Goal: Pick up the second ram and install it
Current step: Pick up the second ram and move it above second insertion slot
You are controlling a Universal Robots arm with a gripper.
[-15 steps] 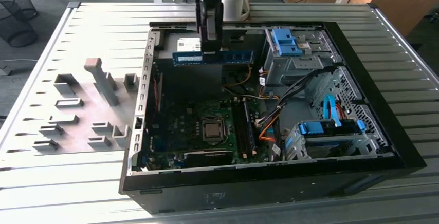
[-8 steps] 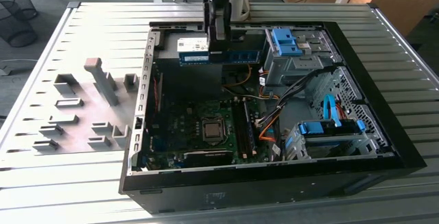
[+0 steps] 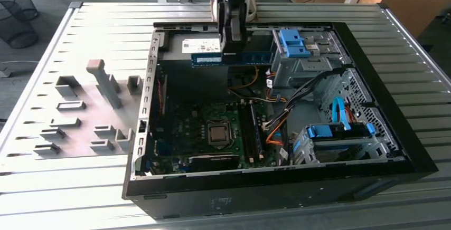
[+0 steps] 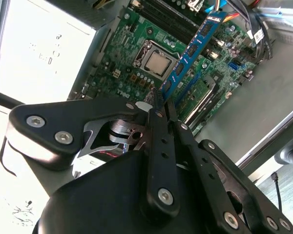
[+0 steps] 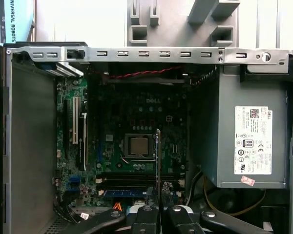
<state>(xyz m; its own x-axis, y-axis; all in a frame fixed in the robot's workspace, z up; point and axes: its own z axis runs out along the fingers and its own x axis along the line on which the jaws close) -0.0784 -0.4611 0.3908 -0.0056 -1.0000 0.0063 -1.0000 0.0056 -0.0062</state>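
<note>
At the exterior view's left the grey fixture blocks (image 3: 105,82) stand on the slatted counter (image 3: 105,19), clear of the work. The hazards lie further right, inside the open computer case (image 3: 394,151). The memory slots (image 3: 250,130) sit mid-frame on the motherboard (image 3: 190,130). They are well apart from the second ram (image 3: 257,57), which hangs at upper centre over the case's far side, beside the power supply (image 3: 185,45). The tool (image 3: 231,49) is clamped on the stick's middle, pinching only a thin board. Any tilt in that grip would likely bring the contact edge down skewed against a slot, where it could jam. Just right of the slots, the orange cables (image 3: 278,122) could catch one end.

In the second wrist view the second ram (image 4: 193,48) is slim, long and flat, blue-green with a row of dark chips. In the first wrist view the second ram (image 5: 158,156) shows edge-on, as a thin sliver.
</note>
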